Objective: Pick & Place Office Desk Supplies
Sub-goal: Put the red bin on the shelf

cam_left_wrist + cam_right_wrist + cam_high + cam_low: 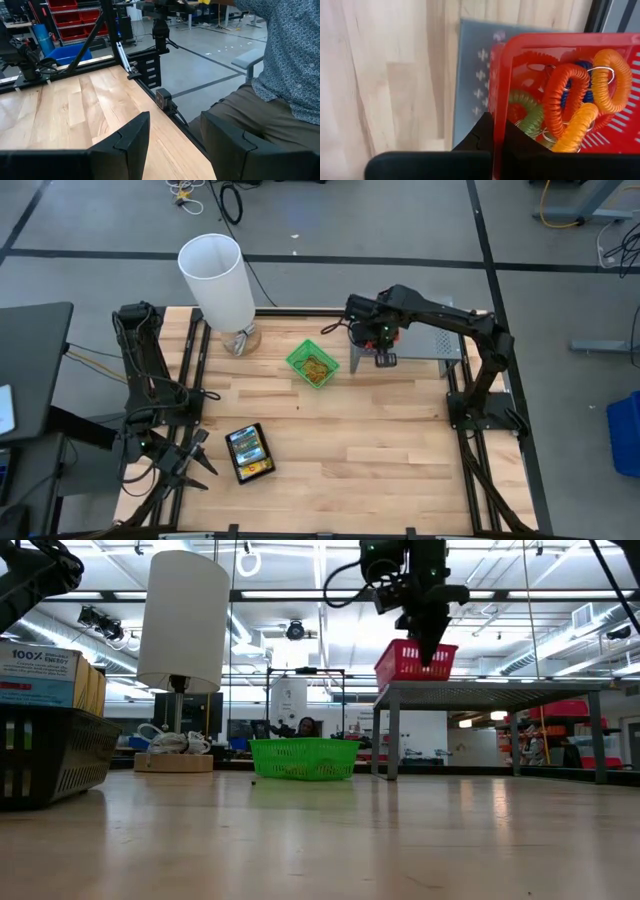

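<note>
A red tray (530,45) holding orange, green and blue coiled loop bands (570,100) sits at the left end of the grey perforated riser (470,75) at the far right of the table. My right gripper (495,132) comes down from above and is shut on the tray's wall. A green tray (313,364) rests on the table mid-far. Near the front left, a black tray (248,452) holds crayon boxes. My left gripper (175,150) waits open at the front left corner, nothing between its fingers. My right gripper pinches the red tray's side wall at its rim (496,100), one finger (475,135) outside the tray and the other inside. The fingers point down from above. In the low view the tray (415,662) is at the riser's top; whether it is lifted clear I cannot tell.
A tall white cylinder (218,280) stands on a wooden base at the far left. A person sits just beyond the table's edge (280,75), close to my left gripper. Bare wood lies between the green tray and the front edge.
</note>
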`<action>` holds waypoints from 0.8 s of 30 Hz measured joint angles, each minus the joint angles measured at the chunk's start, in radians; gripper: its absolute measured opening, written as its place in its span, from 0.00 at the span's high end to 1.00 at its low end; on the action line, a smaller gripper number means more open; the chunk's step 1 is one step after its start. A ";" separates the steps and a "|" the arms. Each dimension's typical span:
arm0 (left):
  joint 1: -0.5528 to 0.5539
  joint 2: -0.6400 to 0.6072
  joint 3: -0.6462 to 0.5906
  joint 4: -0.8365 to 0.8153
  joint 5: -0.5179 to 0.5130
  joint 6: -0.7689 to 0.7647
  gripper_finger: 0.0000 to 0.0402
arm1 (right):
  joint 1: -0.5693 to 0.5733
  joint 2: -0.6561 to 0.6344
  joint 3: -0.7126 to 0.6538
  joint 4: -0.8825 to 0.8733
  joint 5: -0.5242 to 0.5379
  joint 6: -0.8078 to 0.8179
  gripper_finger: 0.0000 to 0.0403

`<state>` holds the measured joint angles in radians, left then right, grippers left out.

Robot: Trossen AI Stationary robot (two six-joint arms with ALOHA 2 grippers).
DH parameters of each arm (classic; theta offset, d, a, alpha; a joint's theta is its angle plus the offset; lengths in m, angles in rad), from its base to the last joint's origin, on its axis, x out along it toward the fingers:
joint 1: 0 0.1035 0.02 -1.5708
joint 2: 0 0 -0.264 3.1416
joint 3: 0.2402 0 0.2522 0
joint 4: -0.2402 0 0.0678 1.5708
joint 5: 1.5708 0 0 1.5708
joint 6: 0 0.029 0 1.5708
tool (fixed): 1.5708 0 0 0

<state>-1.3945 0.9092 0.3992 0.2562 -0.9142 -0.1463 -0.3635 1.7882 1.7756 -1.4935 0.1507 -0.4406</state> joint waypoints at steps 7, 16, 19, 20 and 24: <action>0.000 0.000 0.000 0.000 -0.002 -0.003 0.55 | 0.014 0.000 0.000 0.033 -0.002 0.024 1.00; 0.000 0.000 0.000 0.001 -0.002 -0.015 0.55 | 0.006 0.000 0.000 -0.008 -0.001 0.068 1.00; 0.000 0.000 0.000 0.001 -0.002 -0.018 0.55 | 0.006 0.000 0.000 -0.012 -0.001 0.074 1.00; 0.000 0.000 0.000 0.001 -0.002 -0.020 0.55 | 0.006 0.000 0.000 -0.012 -0.001 0.081 0.99; 0.000 0.000 0.000 0.001 -0.002 -0.021 0.55 | 0.006 0.000 0.000 -0.013 0.014 0.096 0.94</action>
<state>-1.3946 0.9092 0.3992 0.2572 -0.9161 -0.1677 -0.3576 1.7885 1.7756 -1.5064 0.1646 -0.3447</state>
